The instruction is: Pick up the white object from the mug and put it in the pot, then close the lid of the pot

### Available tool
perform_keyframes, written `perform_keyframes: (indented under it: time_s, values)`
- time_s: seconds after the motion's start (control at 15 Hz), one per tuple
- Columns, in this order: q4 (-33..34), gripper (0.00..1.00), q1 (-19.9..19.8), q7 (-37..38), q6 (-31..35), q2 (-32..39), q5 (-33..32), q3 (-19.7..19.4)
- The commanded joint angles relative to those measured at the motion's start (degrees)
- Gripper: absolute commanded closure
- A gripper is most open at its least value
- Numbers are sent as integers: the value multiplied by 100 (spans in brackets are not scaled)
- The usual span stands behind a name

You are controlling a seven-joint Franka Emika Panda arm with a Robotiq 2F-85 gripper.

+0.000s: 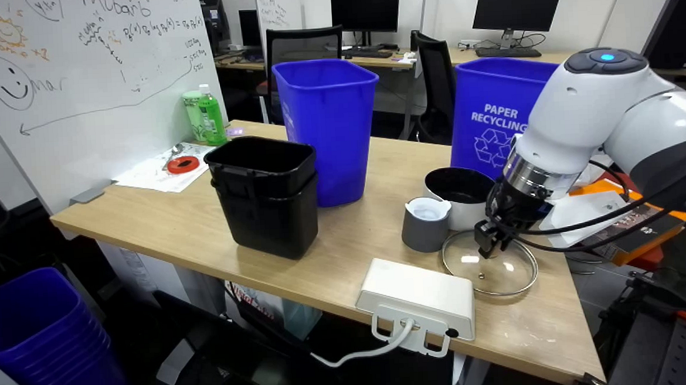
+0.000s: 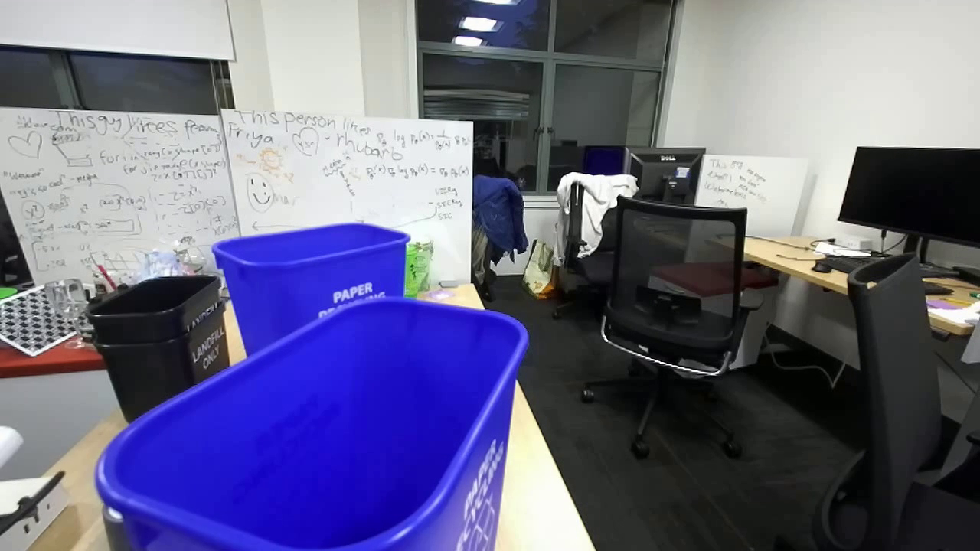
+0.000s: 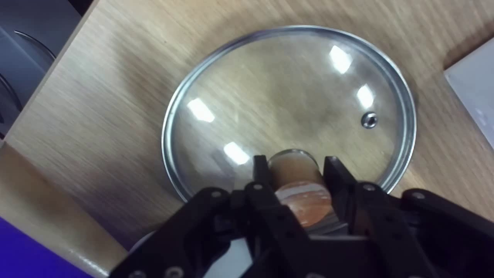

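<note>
On the bench (image 1: 361, 229) stood: one pot (image 1: 466, 216); one dark grey mug (image 1: 424, 233), one white object (image 1: 427, 210) in its mouth. Two fingers (image 3: 261, 171), partly closed, held one glass lid (image 3: 287, 104) by its one knob (image 3: 299, 185).

black bin (image 1: 271, 220): two nested, upright on the bench (image 1: 400, 166), "landfill only" printed on the side
blue bin (image 1: 334, 140): just behind the black bin, to its right in an exterior view
paper recycling bin (image 1: 491, 102): also blue, farther right of the black bin
green bottle (image 1: 212, 120): behind the black bin, beside a green canister (image 1: 192, 109)
white paper (image 1: 157, 179): left of the black bin, a red ring (image 1: 183, 164) lying on it
whiteboard (image 1: 100, 146): left of the black bin, a smiling face drawn on it
white box (image 1: 418, 288): right of the black bin, at the bench edge, with a white cable (image 1: 360, 355)
stacked blue bins (image 1: 45, 343): left of the black bin and lower
</note>
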Motion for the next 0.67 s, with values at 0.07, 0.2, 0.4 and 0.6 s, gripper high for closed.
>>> perform_keyframes:
  time_s: [0.07,0.2,0.4,0.6]
  values:
    - [-27,86,-273,-972,-358,-404,1096,432]
    - [40,86,-268,-1340,-461,-559,1782,608]
    - [205,86,-179,-2071,-724,-794,3071,867]
    - [457,86,131,-2853,-1165,-1095,4284,825]
